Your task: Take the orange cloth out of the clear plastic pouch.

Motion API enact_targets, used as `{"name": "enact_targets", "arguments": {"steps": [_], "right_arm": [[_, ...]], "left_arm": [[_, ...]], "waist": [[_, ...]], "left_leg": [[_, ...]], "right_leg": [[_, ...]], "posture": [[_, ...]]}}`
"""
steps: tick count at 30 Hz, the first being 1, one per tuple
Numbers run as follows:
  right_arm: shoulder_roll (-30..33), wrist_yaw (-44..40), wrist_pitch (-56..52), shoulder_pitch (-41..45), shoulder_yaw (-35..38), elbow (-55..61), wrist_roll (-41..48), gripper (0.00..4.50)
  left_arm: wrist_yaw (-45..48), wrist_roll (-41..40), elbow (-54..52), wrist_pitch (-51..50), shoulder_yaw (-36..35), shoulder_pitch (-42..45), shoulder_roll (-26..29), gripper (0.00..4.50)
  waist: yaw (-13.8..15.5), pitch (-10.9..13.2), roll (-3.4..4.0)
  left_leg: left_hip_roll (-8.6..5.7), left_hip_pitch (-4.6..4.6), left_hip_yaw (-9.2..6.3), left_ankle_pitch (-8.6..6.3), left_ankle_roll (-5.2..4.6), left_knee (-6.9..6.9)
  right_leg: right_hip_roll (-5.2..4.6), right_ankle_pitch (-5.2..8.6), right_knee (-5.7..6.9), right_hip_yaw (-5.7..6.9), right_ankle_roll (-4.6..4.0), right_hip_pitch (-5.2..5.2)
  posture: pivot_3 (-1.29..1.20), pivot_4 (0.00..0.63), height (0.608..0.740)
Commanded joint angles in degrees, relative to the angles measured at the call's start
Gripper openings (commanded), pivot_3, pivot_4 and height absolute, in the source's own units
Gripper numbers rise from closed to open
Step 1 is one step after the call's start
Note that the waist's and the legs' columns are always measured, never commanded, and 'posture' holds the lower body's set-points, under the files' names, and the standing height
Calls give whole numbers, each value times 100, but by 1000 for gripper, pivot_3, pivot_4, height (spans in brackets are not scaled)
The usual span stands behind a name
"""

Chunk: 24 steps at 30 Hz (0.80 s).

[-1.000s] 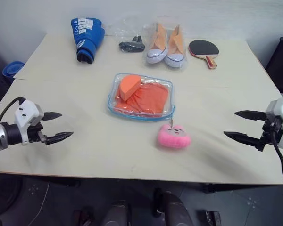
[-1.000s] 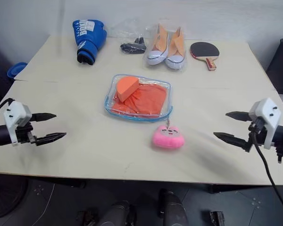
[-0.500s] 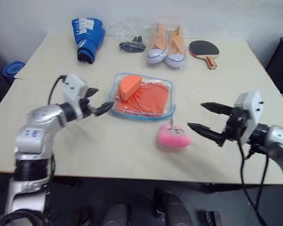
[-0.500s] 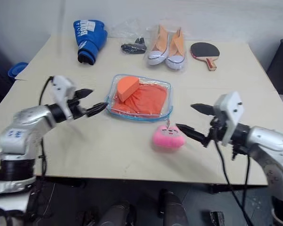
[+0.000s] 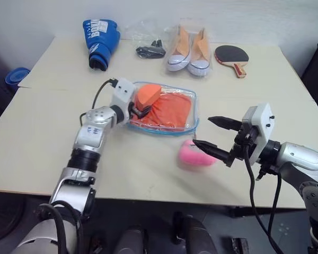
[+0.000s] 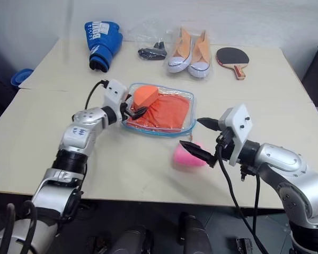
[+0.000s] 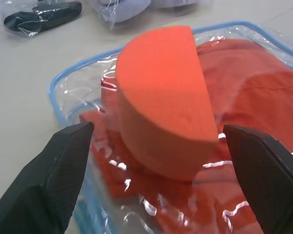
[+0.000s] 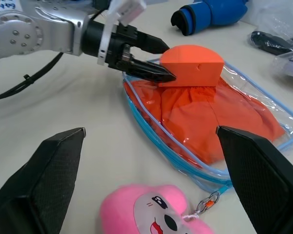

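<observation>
wall [image 5: 212, 16]: pale, plain | table [image 5: 47, 148]: beige top | floor [image 5: 37, 217]: dark

L gripper [image 6: 135, 108] at clear plastic pouch [image 6: 164, 128], fingers apart

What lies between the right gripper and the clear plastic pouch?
The pink plush charm lies between the right gripper and the clear plastic pouch, shown in the right wrist view.

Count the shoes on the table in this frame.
2: a pair of orange and white sneakers lying side by side in a crinkly clear bag at the table's far edge, between the small black item and the table tennis paddle.
</observation>
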<state>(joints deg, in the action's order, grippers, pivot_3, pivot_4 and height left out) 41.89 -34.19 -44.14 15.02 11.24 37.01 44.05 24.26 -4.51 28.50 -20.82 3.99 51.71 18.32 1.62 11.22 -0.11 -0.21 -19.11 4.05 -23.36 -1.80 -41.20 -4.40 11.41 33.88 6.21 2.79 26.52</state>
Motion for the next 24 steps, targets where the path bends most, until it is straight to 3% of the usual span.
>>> {"name": "enact_targets", "arguments": {"steps": [1, 4, 7, 11, 13, 19, 24], "right_arm": [[-82, 76, 91, 114, -19, 182, 73, 4468], [-116, 89, 105, 126, -69, 210, 68, 4468], [-108, 113, 117, 108, -89, 239, 70, 4500], [-86, 125, 117, 100, -63, 228, 86, 4500], [-53, 94, 128, 106, -66, 204, 66, 4500], [166, -366, 162, 174, -227, 149, 70, 4500], [201, -699, 200, 281, -394, 45, 55, 4500]], "left_arm": [[-222, 183, 614, 434, -46, 406, -136, 4500], [-362, 246, 1109, 719, -98, 652, -287, 4500], [-406, 239, 1344, 909, -180, 753, -353, 3921], [-380, 256, 1383, 977, -220, 748, -349, 2681], [-402, 272, 1271, 897, -232, 685, -306, 2276], [-665, 17, 353, 341, -866, 294, 216, 2209], [-1158, -72, 75, -70, -1823, -341, 1309, 2209]], "waist": [[-2, 0, 0], [-11, 0, -1], [-11, 0, -1], [-10, 0, -1], [-10, 0, -1], [-56, 0, -1], [-155, 0, -1]], "left_leg": [[-1, 0, 0, 0, -1, 0], [0, -1, 0, 1, -2, 1], [1, -1, 0, 1, -2, 1], [1, -1, -1, 1, -2, 1], [1, -2, -2, 1, -2, 1], [7, -1, 0, 1, -2, 3], [17, 7, -1, 3, 6, 7]], "right_leg": [[1, 0, 0, 1, 1, 0], [-1, -1, 0, 1, 1, 1], [-3, -1, 0, 1, 1, 2], [-5, -1, 0, 2, 1, 2], [-5, -1, 0, 3, 1, 2], [-10, -1, 0, -5, 1, 6], [-8, -1, 2, -4, 0, 7]], "posture": [[0, 150, 740], [0, 150, 740], [0, 150, 740], [0, 150, 740], [0, 150, 740], [0, 150, 740], [0, 150, 740]]}}
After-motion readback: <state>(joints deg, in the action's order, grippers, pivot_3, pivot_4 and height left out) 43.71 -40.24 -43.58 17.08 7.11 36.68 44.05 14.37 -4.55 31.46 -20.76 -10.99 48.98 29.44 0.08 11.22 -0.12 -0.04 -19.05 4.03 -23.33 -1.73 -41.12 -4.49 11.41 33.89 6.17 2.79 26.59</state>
